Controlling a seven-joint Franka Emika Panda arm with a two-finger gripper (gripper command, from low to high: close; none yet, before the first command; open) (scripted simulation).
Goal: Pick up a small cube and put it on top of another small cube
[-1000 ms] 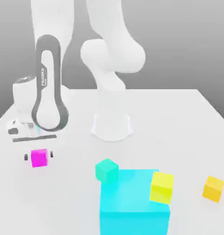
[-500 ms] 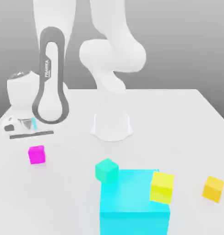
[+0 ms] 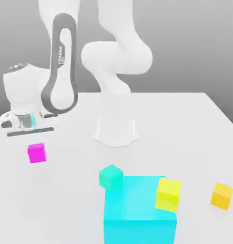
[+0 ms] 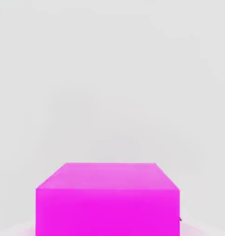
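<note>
My end effector (image 3: 36,143) closed on the small cube (image 3: 36,153), above the white surface (image 3: 185,124), at the exterior view's left.

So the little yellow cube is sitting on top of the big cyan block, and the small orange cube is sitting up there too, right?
Not quite. The exterior view shows the orange cube on the white table, apart from the cyan block. The yellow cube does sit on the block.

A plain white surface (image 3: 185,124) spreads under soft, even light; behind it rises a bare grey backdrop (image 3: 194,43), darker toward the bottom
</note>
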